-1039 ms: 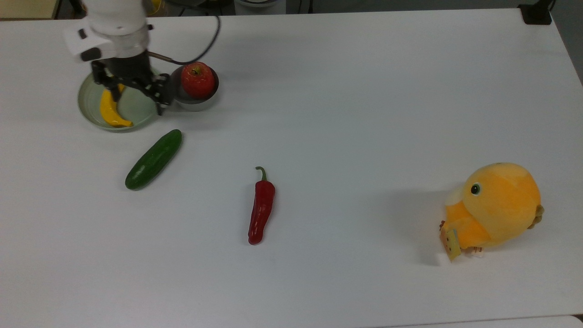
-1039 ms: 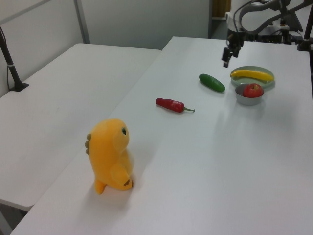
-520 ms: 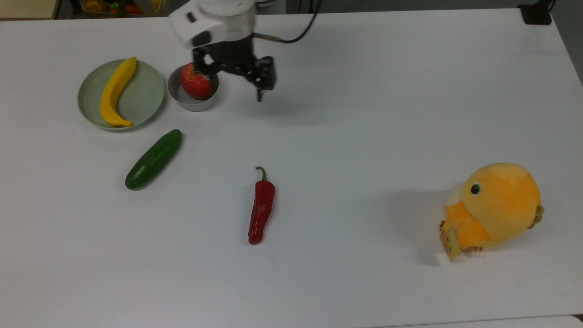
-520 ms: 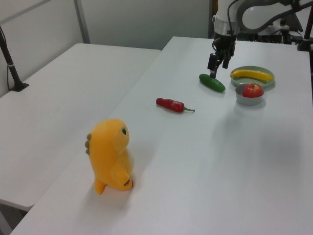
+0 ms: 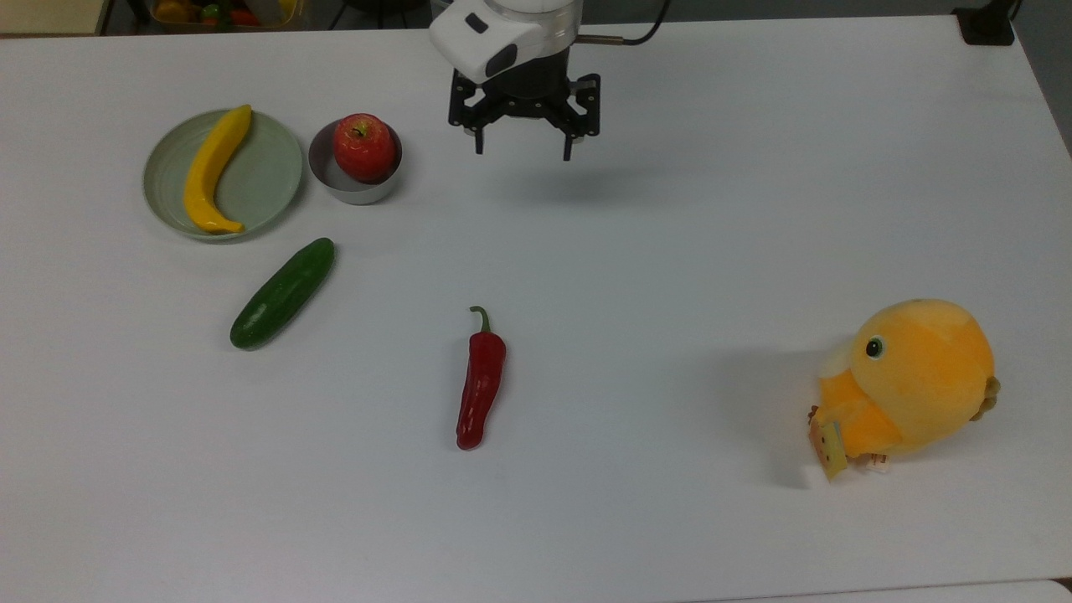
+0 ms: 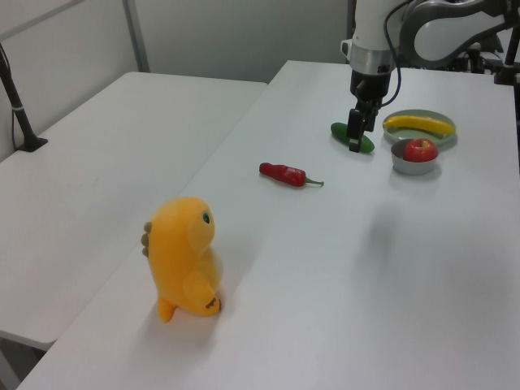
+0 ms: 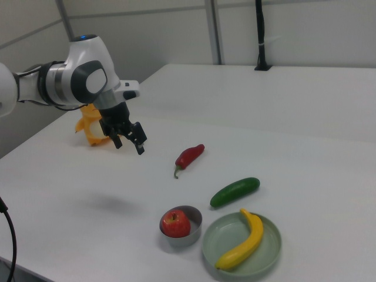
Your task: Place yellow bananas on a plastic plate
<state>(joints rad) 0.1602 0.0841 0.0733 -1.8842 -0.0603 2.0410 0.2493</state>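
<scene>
Nearest in the left view stands the round orange plush toy (image 6: 182, 257) with one dark eye, upright on the white counter (image 6: 341, 268); in the top view it sits (image 5: 910, 382) far out at the top view's right, well apart from everything else. Beyond it the glossy red chili pepper (image 6: 286, 174) lies flat on the bare counter, its green stem pointing toward the far group of things in the top view (image 5: 481, 381). Farther on is the dark green cucumber (image 5: 282, 292), lying slantwise just beside the plate but apart from it.

The slender curved yellow banana (image 5: 211, 170) lies inside the round, shallow pale grey-green plastic plate (image 5: 272, 180), one tapered end reaching over the rim at the plate's far edge in the top view; the right view shows it resting there too (image 7: 244, 241). Just beside the plate, apart from its rim, a small grey metal bowl (image 5: 328, 180) holds a red apple (image 5: 364, 147).

The black two-fingered tool (image 5: 523, 152) hangs above bare counter at the top view's right of the bowl, its fingers spread wide and holding nothing; the right view shows it (image 7: 130, 143) well clear of the surface.
</scene>
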